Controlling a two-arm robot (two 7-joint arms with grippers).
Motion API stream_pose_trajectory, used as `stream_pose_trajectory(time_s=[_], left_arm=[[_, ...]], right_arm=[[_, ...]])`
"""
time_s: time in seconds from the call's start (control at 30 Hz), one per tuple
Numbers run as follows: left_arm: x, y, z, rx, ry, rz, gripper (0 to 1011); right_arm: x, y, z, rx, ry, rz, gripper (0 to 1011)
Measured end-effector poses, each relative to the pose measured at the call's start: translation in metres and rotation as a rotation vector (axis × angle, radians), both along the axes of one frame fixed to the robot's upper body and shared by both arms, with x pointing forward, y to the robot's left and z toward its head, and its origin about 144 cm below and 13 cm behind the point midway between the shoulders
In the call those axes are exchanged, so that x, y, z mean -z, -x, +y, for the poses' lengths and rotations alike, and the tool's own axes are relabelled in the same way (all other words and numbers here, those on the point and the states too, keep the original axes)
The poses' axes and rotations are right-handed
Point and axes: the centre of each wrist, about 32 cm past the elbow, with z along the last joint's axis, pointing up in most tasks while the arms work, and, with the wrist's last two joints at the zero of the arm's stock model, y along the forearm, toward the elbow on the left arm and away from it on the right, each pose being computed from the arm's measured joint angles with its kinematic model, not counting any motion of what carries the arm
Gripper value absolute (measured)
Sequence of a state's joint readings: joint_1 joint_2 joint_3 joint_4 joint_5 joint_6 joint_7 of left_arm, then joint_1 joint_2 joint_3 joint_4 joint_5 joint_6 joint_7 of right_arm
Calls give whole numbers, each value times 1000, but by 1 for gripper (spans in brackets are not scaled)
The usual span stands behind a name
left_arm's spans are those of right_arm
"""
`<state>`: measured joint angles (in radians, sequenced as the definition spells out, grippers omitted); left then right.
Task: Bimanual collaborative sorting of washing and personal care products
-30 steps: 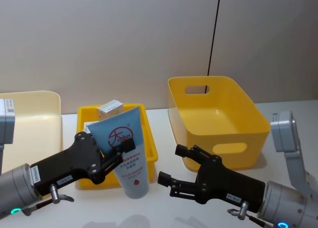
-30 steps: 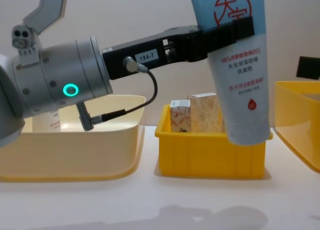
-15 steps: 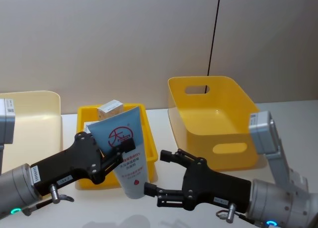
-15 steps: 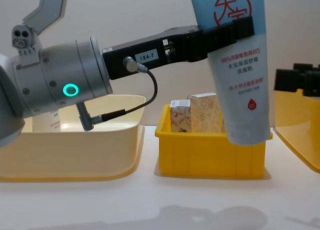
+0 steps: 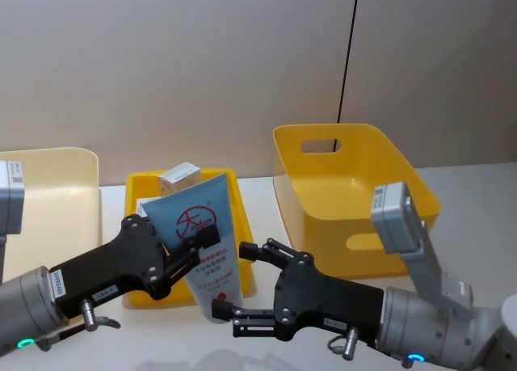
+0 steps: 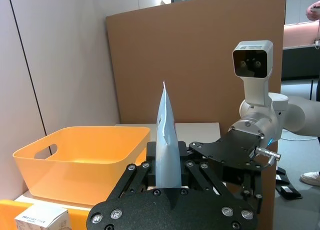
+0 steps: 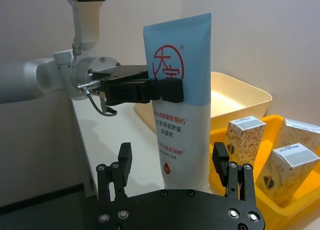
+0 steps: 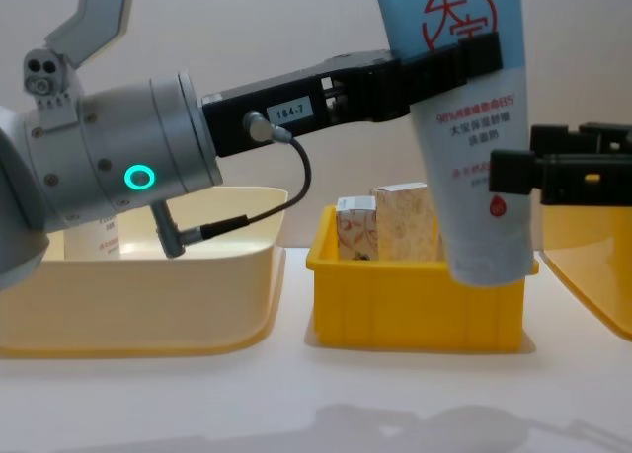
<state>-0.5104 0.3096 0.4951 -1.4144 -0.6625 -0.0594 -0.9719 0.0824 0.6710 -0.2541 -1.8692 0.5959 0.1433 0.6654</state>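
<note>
My left gripper [image 5: 198, 246] is shut on a tall pale-blue tube [image 5: 198, 217] with a red round logo and holds it upright above the small yellow bin [image 5: 242, 217]. The right wrist view has the tube [image 7: 182, 104] standing between my right gripper's fingers [image 7: 123, 162], with a gap on each side. My right gripper [image 5: 230, 280] is open around the tube's lower end. From the chest, the tube [image 8: 464, 108] hangs in front of two small patterned cartons [image 8: 380, 224] that stand in the bin [image 8: 415, 310]. One carton [image 5: 179, 174] peeks out behind the tube.
A large yellow basket [image 5: 355, 185] with handle slots stands at the right. A cream bin [image 5: 56, 165] sits at the left; inside the cream bin [image 8: 148, 315] lies a pale item with red print [image 8: 99, 238]. White tabletop lies in front.
My right gripper has moved left from beside the large basket until its open fingers bracket the tube's lower end. The left arm and the tube have stayed still.
</note>
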Motion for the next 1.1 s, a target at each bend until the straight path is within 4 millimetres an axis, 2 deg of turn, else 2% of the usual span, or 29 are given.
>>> stream_pose_trajectory(time_s=[0.97,1.1], left_arm=[[0,0,0,0,0,0,225],[0,0,0,0,0,0,225]], right_arm=[[13,-7,17,44,11,-12,1001],[14,-7,18,45,11,-12,933]])
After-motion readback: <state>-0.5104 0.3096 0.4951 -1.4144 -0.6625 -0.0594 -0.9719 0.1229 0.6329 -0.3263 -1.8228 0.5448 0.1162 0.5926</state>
